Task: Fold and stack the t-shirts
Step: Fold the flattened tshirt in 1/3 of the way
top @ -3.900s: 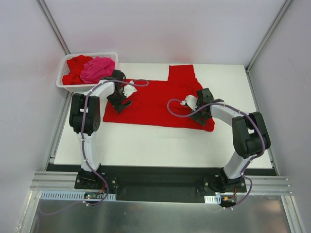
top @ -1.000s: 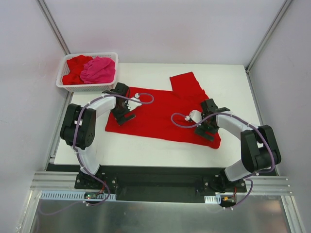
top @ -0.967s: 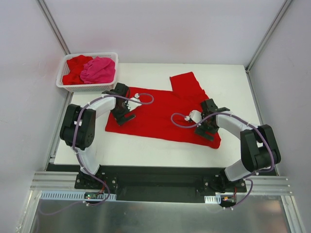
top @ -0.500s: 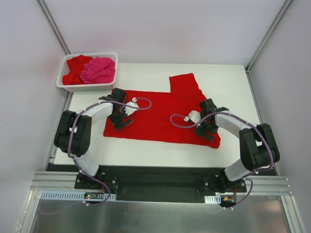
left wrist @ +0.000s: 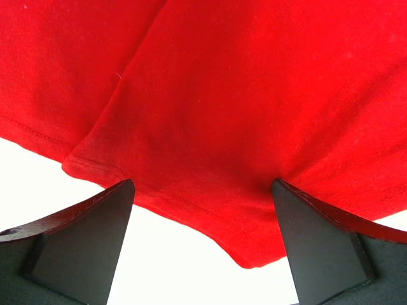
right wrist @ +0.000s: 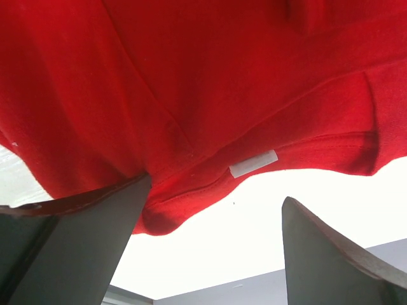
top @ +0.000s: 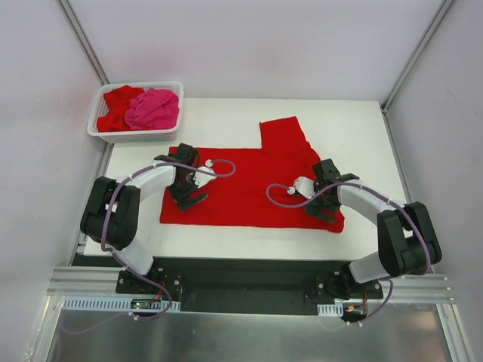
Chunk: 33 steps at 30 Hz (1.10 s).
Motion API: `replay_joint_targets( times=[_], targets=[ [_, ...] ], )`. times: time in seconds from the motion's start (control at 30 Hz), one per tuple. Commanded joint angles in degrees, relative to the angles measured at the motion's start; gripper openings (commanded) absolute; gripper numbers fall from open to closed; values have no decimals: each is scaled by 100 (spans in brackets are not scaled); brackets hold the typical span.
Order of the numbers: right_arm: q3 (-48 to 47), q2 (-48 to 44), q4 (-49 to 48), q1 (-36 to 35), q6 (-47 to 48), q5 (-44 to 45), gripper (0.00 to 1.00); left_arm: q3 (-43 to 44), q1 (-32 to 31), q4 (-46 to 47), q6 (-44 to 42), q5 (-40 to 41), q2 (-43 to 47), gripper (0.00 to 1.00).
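a bright red cloth t-shirt (top: 249, 181) lies spread almost flat on the white worktop (top: 226, 235), with one sleeve (top: 281, 136) sticking out toward the far edge. it is laid open like this so that it can be folded. the left hand (top: 189, 197) sits low over the shirt's near left corner. in the left wrist view its fingers (left wrist: 82, 235) are apart and straddle the hem, and the other finger touches a small pucker in the cloth. the right hand (top: 321, 210) is down at the shirt's right end, by the white neck label (right wrist: 253, 163). its fingers (right wrist: 76, 241) are apart too, one against the gathered edge. neither hand is clamped on anything. each seems placed at an opposite end so the two can press on the cloth and slide it toward the near edge of the table together, which keeps the shirt square. the white plastic lattice basket (top: 133, 137) at the far left holds the waiting shirts, a hot pink t-shirt (top: 153, 108) beside a crumpled red one (top: 117, 102). no folded stack is visible.
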<state>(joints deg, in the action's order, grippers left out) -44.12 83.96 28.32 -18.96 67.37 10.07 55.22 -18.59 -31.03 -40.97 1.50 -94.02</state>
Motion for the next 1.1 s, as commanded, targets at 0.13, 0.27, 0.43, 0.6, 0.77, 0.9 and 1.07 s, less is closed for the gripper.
replay_joint_targets(
  times=[0.13, 0.27, 0.43, 0.6, 0.77, 0.9, 1.07],
  targets=[
    [422, -90, 824, -55, -198, -259, 91, -292, -101, -501, 186, -141, 77, 91],
    [544, -205, 947, -125, -277, -277, 91, -380, -145, -518, 186, -132, 173, 92],
    [720, -459, 1150, -213, -356, -356, 91, -486, -171, -519, 177, -141, 191, 91],
    [791, -662, 1185, -275, -391, -225, 91, -460, -180, -527, 195, -132, 243, 91],
    [-122, -986, 1440, -257, -795, -22, 91, -21, -171, -624, 247, -114, 725, 92],
    [-1149, -822, 1159, -249, -1392, 83, 90, 829, -163, -615, 361, -62, 684, 92],
    [-1776, -293, 808, -327, -1798, -101, 74, 1307, -171, -598, 432, -150, 306, 93]
  ],
)
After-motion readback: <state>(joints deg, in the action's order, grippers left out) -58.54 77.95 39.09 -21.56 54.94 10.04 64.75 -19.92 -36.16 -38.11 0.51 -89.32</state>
